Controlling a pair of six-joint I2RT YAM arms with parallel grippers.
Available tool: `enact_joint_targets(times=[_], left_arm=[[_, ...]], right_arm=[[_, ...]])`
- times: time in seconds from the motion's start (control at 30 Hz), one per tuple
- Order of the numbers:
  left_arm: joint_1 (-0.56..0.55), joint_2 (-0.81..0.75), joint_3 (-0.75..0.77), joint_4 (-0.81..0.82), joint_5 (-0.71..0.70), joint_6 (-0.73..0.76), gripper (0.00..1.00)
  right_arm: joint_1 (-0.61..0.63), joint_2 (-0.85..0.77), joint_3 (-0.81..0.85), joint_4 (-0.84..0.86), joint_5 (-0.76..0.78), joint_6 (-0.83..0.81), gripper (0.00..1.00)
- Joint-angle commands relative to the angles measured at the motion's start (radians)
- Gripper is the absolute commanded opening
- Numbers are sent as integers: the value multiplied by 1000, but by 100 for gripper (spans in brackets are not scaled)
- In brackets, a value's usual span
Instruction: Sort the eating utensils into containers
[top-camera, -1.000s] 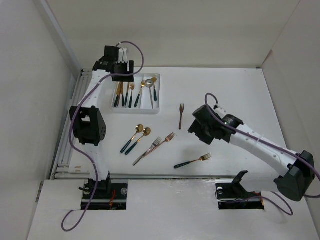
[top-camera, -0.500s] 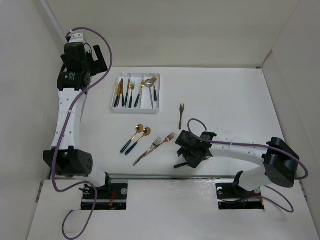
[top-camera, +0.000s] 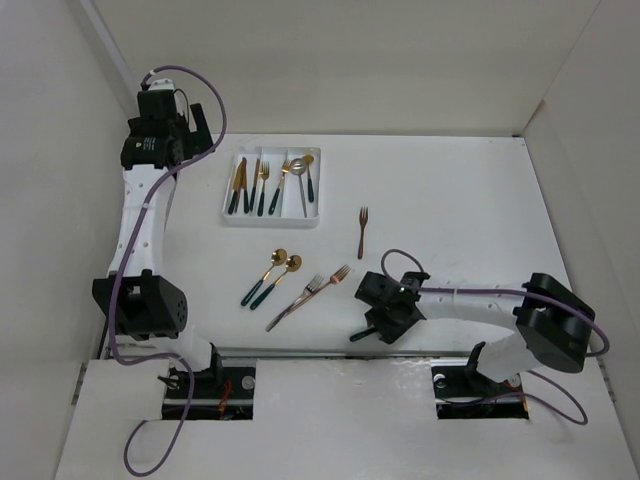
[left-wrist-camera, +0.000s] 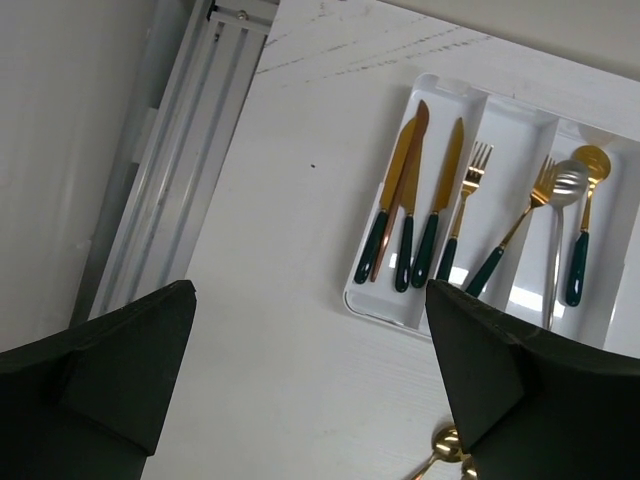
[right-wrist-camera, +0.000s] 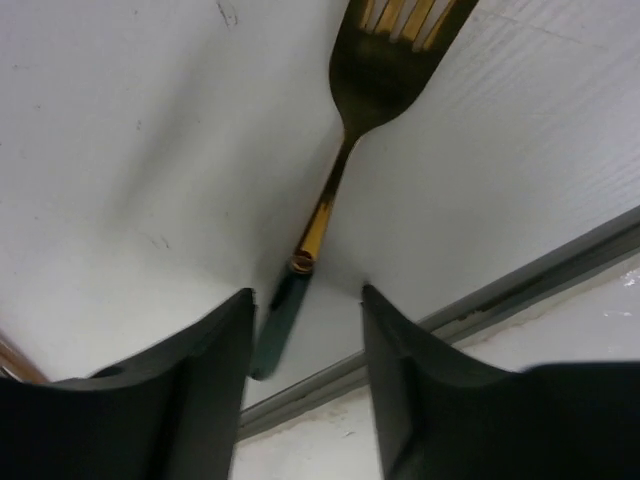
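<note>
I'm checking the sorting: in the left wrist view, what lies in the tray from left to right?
Bunched knives → single knife → fork → second fork → silver spoon → gold spoon.

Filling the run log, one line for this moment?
left gripper: open, empty, left of tray | right gripper: open, astride fork handle, fork not lifted

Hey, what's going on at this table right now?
Two robot arms are sorting cutlery into a white tray. The right gripper is down at the table, open, straddling the green handle of a fork. The left gripper hangs open and empty, high up left of the tray. Other utensils lie loose mid-table.
</note>
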Motion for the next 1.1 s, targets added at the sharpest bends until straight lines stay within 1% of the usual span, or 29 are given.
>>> enact_joint_targets(times=[0.0,0.07,0.1,0.23,0.27,0.33,0.37,0.4,0.43,0.47,0.5,0.53,0.57,0.6,0.63,0.7,0.73,0.77,0.8,0.83,0.87,0.9,0.97,1.0,1.03,1.07], left_arm=[[24,-32,27,1,-19,28,99],[33,-32,27,1,-19,28,99],[33,-41,18,1,-10,28,99],[53,-50,7,1,11,28,97],[53,-50,7,1,11,37,97],[53,-61,7,1,22,46,97],[53,-61,7,1,40,63,97],[64,-72,7,1,69,80,99],[64,-72,-2,1,112,135,99],[73,-82,-2,-8,169,166,100],[73,-83,-13,-8,292,195,100],[73,-83,-26,-28,357,221,100],[73,-83,-26,-40,425,247,100],[73,-83,-36,-54,564,291,100],[73,-73,-48,-69,632,313,98],[61,-73,-57,-114,726,344,96],[24,-73,-57,-132,773,385,96],[1,-73,-57,-176,797,410,96],[-18,-73,-43,-203,826,434,96],[-47,-64,-31,-236,905,462,96],[-61,-64,4,-273,948,523,96],[-70,-52,27,-345,985,549,96],[-85,-40,94,-402,1057,585,98],[-94,-28,124,-457,1071,615,99],[-94,-18,154,-496,1085,647,99],[-104,-18,182,-508,1099,648,99]], right_arm=[[7,45,5,31,8,34,48],[7,70,34,31,8,19,41],[7,93,44,31,8,10,36],[7,122,35,40,8,-3,21],[7,122,35,40,-3,-3,14],[7,122,-4,66,-3,-3,6],[7,122,-14,66,-3,-3,0],[7,113,-24,66,6,-3,0],[7,113,-24,66,19,-3,0],[7,103,-24,66,37,-48,0],[7,93,-12,66,99,-91,0],[7,93,43,66,135,-142,0],[7,93,83,22,170,-239,0],[7,93,129,-8,206,-281,0],[7,93,225,-44,283,-312,0],[7,83,315,-116,367,-393,0],[7,69,355,-117,438,-426,0],[7,54,423,-117,473,-455,0],[7,28,458,-108,502,-505,0],[7,17,491,-94,551,-536,0],[-5,8,554,-76,568,-571,0],[-5,-2,585,-19,580,-663,0],[-43,-2,642,47,591,-757,0],[-57,-2,694,79,591,-801,0],[-72,-2,714,159,571,-891,0],[-88,-2,731,202,529,-932,0]])
